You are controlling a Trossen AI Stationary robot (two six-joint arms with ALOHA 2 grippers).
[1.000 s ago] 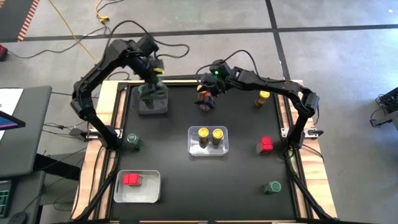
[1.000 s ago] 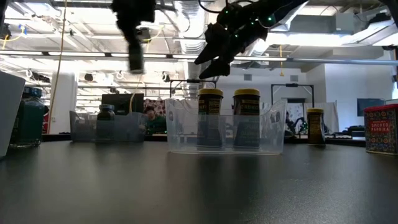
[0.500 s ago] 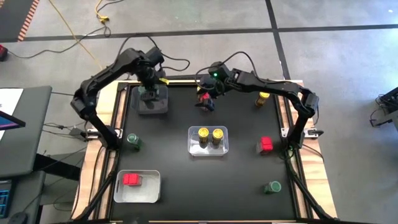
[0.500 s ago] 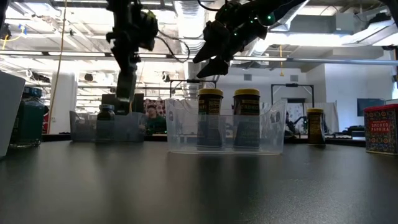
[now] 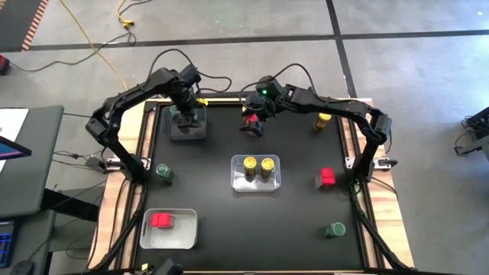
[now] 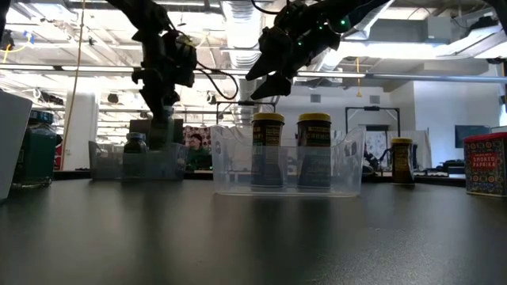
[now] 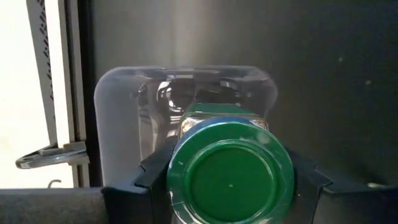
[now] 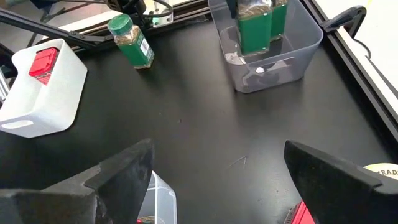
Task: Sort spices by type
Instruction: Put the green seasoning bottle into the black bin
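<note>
Black table (image 5: 252, 206), far-left corner: the left end effector (image 7: 230, 180), clamped on a green-lidded spice jar (image 7: 229, 176), lowers it into the grey bin (image 5: 186, 126), best released upright once seated; right end effector (image 5: 256, 126) waits wide open, empty; red tin (image 6: 485, 164) reads "SMOKED PAPRIKA".

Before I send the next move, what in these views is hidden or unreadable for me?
- High view: the red-topped jar at the back is mostly covered by the right hand.
- Left wrist view: the green-lidded jar in the left hand blocks the grey bin floor.
- Low view: whether that jar touches the bin floor is unclear through its wall.
</note>
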